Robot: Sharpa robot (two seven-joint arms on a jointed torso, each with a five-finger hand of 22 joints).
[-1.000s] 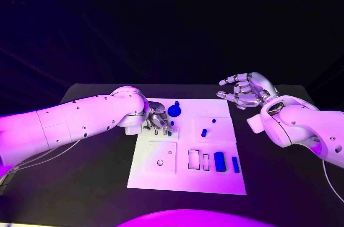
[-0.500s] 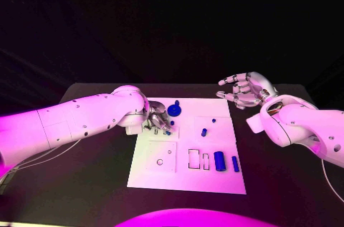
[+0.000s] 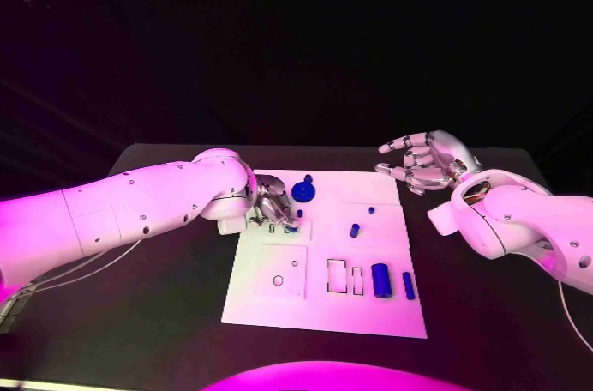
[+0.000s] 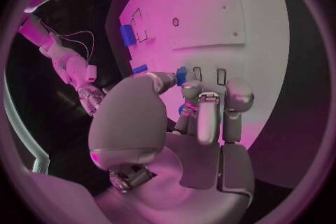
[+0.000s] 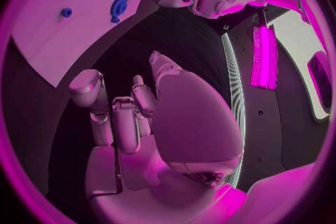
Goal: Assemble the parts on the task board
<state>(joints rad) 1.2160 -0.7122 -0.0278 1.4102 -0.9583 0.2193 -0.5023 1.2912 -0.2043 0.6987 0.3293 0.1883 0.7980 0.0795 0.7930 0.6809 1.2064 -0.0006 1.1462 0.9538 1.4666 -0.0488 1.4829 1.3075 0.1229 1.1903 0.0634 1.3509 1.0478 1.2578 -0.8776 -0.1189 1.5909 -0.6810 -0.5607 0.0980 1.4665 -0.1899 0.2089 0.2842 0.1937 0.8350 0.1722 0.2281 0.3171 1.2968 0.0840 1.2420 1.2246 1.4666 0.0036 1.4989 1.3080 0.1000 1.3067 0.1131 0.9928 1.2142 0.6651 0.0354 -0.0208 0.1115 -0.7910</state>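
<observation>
Crowding the left hand, 2 small blue parts sit beside its curled fingertips, grasp unclear; right hand stays spread, unmoved.

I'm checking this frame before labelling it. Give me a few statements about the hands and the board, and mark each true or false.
1. The silver left hand is down on the white rectangular task board. True.
2. The silver right hand holds a blue part. False: it is off the board over the black table, fingers apart, holding nothing.
3. A round blue disc-shaped part sits near the left hand. True.
4. The blue cylinder part stands at the board's far edge. False: it lies in the near half.
</observation>
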